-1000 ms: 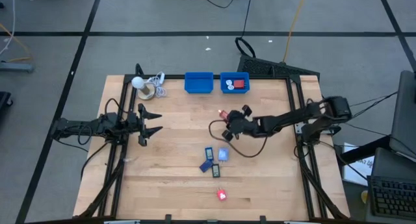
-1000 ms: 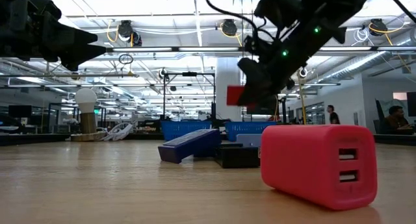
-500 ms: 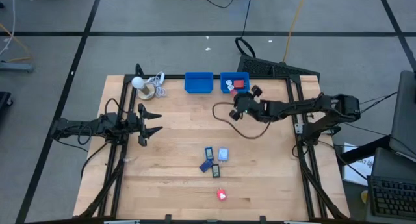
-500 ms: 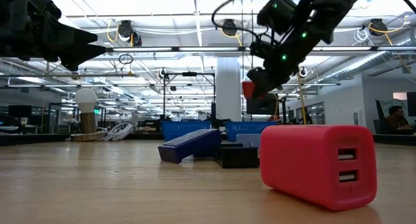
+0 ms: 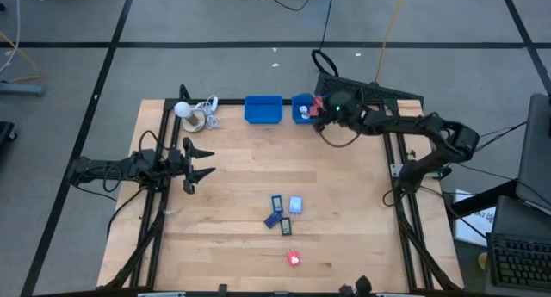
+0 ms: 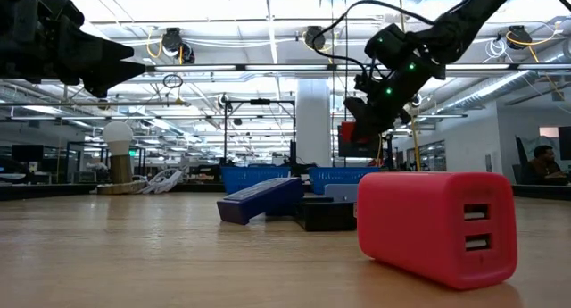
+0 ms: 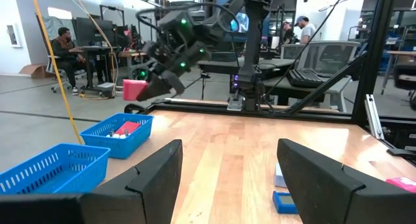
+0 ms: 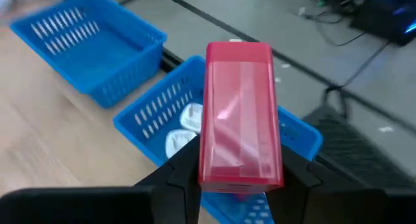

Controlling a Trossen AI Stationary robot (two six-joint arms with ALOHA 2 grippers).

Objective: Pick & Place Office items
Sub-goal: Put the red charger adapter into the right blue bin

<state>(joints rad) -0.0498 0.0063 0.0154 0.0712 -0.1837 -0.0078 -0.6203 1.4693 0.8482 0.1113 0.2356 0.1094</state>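
Observation:
My right gripper (image 5: pixel 323 108) is shut on a red block (image 8: pixel 240 113) and hovers over the right blue bin (image 5: pixel 300 102) at the far edge. The block also shows in the low view (image 6: pixel 348 132) and in the left wrist view (image 7: pixel 135 89). Mid-table lie two dark blue rectangles (image 5: pixel 276 203) (image 5: pixel 272 219), a light blue block (image 5: pixel 296 204) and a green-white bit (image 5: pixel 287 227). Another red block (image 5: pixel 294 259) lies flat near the near edge. My left gripper (image 5: pixel 205 162) waits open over the table's left side. My right gripper pinches the red block between its two fingers, one on each long side near the block's rear end (image 8: pixel 240 172). Most of the block sticks out ahead of the fingers (image 8: pixel 185 169). It is lifted clear, above the right bin.
The right bin (image 8: pixel 146 123) holds white pieces (image 8: pixel 185 117) and a red piece (image 7: pixel 129 128). The left blue bin (image 5: pixel 263 109) stands beside it. A white ball with a coiled cord (image 5: pixel 184 109) sits at the far left corner. A black cable (image 5: pixel 331 142) loops from the right arm.
My right gripper, still shut on the red block, has travelled from the middle of the table toward the far edge and now hangs over the right bin. The block has stayed lifted the whole way. The items on the table have not moved.

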